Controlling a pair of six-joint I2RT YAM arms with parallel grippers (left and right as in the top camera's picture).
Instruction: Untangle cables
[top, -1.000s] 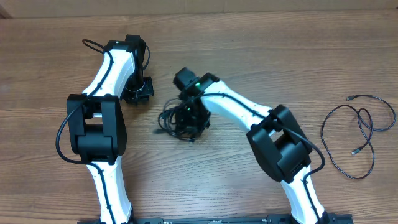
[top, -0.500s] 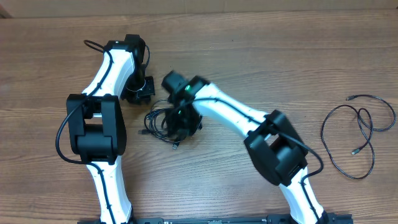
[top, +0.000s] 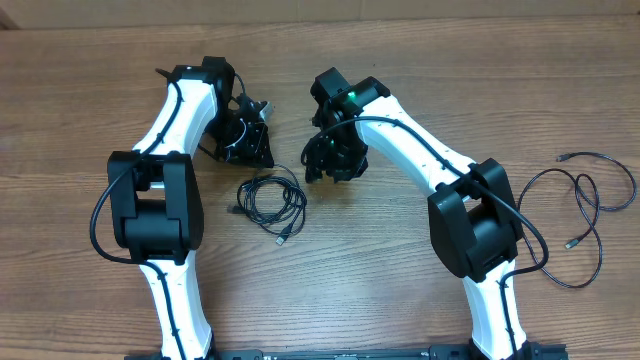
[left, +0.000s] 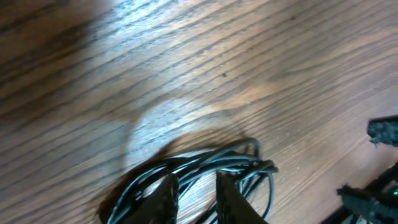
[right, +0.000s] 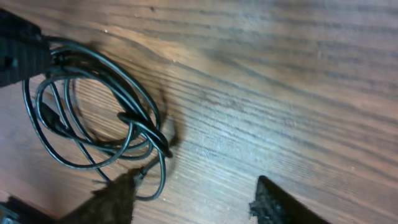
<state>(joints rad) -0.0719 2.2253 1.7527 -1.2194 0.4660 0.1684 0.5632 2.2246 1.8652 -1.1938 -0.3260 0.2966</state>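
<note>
One tangled cable coil (top: 272, 197), centre, second loose cable (top: 594, 218) well apart, right side

Right gripper (right: 194, 182) spread wide, left gripper (left: 194, 179) seemingly narrow

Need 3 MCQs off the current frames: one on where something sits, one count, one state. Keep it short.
1. Where is the coiled cable bundle?
A. On the table, between the two arms
B. Draped over the left arm
C. At the table's far right edge

2. How many separate lots of thin cable lie on the table?
A. One
B. Two
C. Four

3. How do the right fingers stand?
A. Shut on the bundle
B. Out of view
C. Apart, nothing between them

Key:
1 A: the overhead view shows it on the wood between the arms.
2 B: there is the bundle plus a loose cable at far right.
3 C: the right wrist view shows only wood between them.
</note>
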